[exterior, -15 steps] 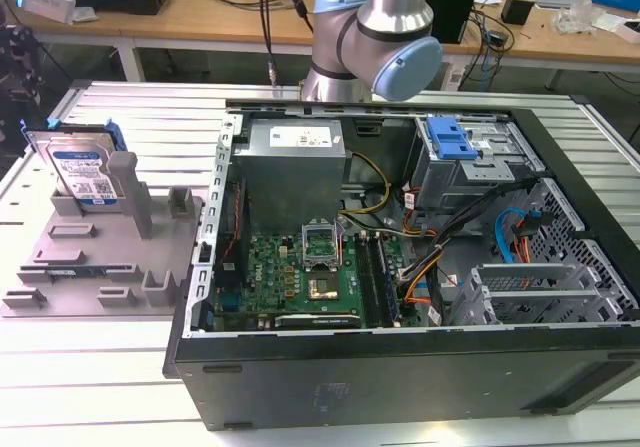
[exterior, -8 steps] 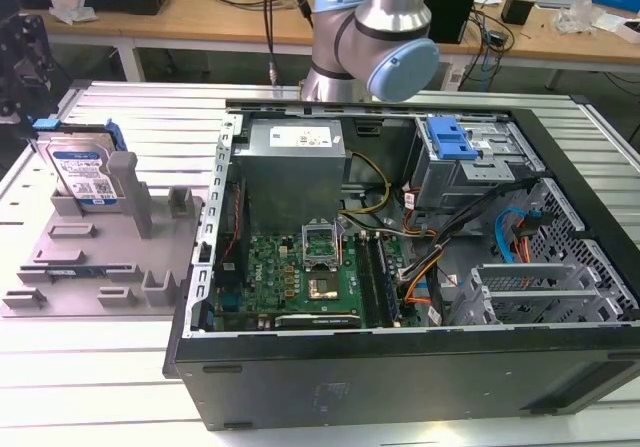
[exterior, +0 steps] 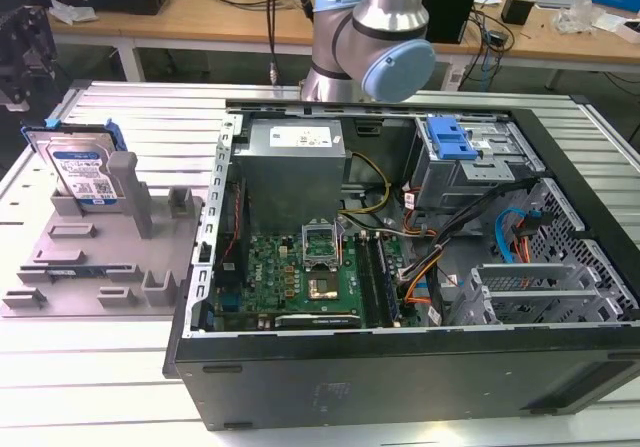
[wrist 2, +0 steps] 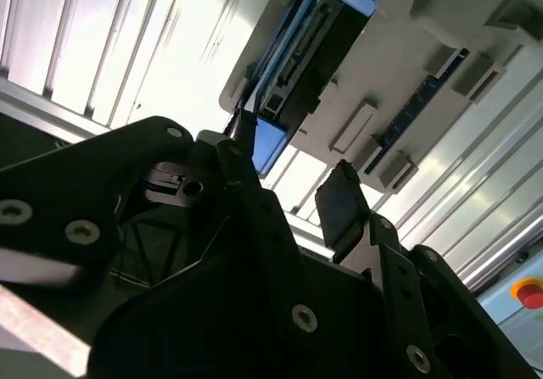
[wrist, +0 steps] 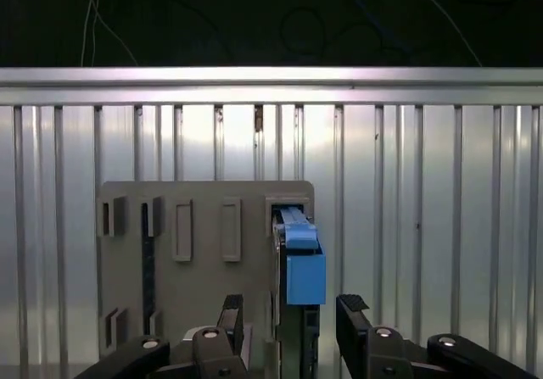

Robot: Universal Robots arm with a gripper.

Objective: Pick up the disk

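First wrist view | pincer (wrist: 293,309) spread — flat blue-railed disk (wrist: 304,264) upright in grey holder (wrist: 204,269)

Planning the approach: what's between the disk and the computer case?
In the exterior view: the rest of the grey holder that the disk stands in, with its upright post.

disk (exterior: 82,175): silver metal, blue plastic rails | fixture (exterior: 95,267): matt grey plastic | table (exterior: 80,367): ribbed glossy metal
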